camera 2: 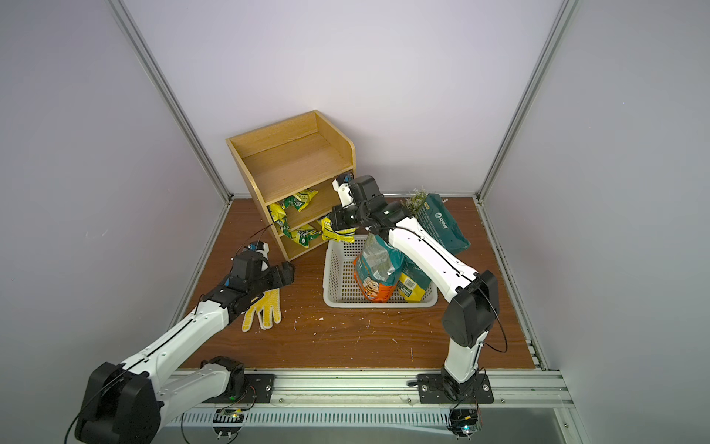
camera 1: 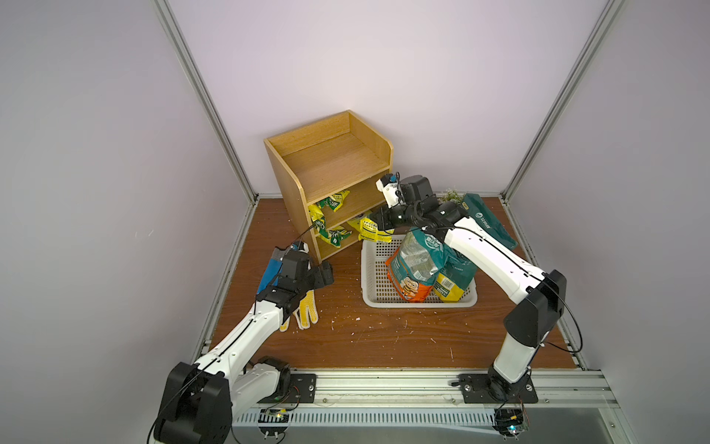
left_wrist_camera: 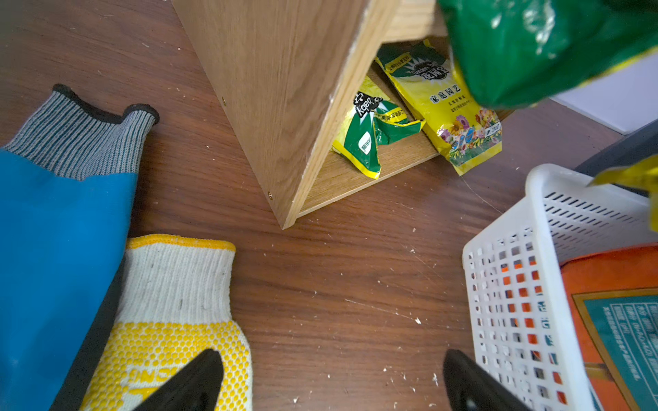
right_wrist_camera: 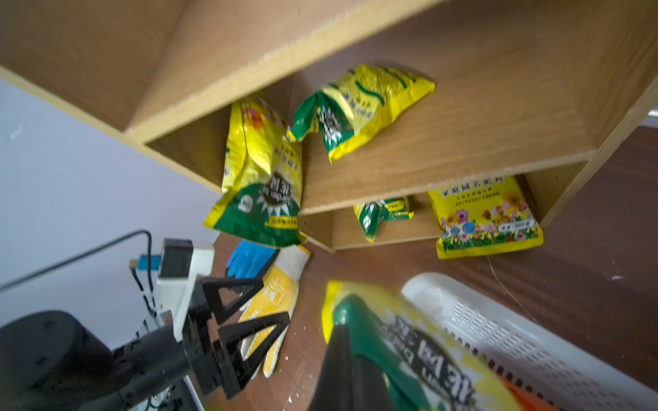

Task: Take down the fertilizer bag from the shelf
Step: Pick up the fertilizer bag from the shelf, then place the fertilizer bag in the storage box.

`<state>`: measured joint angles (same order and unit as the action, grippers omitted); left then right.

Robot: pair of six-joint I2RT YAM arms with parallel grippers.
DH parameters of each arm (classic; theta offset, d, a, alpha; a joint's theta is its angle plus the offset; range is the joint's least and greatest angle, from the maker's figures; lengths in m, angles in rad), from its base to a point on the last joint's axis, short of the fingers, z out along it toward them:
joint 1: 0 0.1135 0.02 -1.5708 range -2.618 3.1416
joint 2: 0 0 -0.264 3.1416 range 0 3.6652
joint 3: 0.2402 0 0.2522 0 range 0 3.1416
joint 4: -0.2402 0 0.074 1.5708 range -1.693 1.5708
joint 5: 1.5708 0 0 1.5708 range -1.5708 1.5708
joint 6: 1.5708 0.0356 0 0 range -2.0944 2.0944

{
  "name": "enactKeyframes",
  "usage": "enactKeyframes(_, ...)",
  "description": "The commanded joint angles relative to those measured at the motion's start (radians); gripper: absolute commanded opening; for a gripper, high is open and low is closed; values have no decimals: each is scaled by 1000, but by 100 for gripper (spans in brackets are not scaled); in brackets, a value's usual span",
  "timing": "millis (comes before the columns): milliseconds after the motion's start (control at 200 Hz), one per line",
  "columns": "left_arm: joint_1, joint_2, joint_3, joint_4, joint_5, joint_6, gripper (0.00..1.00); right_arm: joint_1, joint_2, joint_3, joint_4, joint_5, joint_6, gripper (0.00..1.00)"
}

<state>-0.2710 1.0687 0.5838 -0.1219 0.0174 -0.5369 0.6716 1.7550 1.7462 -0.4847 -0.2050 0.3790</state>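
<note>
Right hand (camera 1: 381,223), arm outstretched, pinches fertilizer bag (camera 1: 369,232) beside shelf (camera 1: 291,192).

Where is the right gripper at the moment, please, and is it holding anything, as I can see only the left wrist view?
Observer: The right gripper is shut on a yellow and green fertilizer bag, in the air close to the corner of the white perforated plastic basket nearest the light-brown wooden shelf.
Operator: Thank you. Does that shelf's middle tier hold any bags?
Observer: Two: one crumpled bag lies on it, and a second bag droops over its front edge.
Operator: And the top tier?
Observer: Both top views show nothing on it.
</note>
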Motion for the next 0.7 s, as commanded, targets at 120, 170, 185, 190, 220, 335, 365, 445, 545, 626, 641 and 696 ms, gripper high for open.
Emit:
enactKeyframes(120,13,-8,-10,10,8,24,100,-2,-87,-189,83,69,23,0)
enactKeyframes(170,12,-3,-8,9,9,25,100,-3,-72,-208,86,67,30,0)
enactKeyframes(185,12,-3,-7,8,7,26,100,-3,-67,-213,87,70,32,0)
enactKeyframes(190,13,-3,-7,7,7,25,100,-3,-66,-214,86,71,33,0)
enactKeyframes(220,13,-2,-6,5,7,29,100,-3,-53,-219,85,82,37,0)
enactKeyframes(335,12,-4,-7,5,7,29,100,-9,13,-211,78,163,43,0)
enactKeyframes(365,12,-5,-6,5,6,30,100,-12,34,-198,71,195,43,0)
enactKeyframes(445,13,-10,-6,2,1,30,100,-13,87,-140,32,287,45,0)
enactKeyframes(545,13,-22,-5,-8,-12,34,100,-12,139,-34,-72,409,52,0)
enactKeyframes(626,12,-33,-7,-7,-19,38,100,-4,122,-20,-76,489,47,0)
enactKeyframes(641,12,-35,-8,-7,-20,37,100,-4,114,-23,-72,503,47,0)
enactKeyframes(696,12,-36,-9,-5,-23,39,100,-1,87,-34,-62,546,44,0)
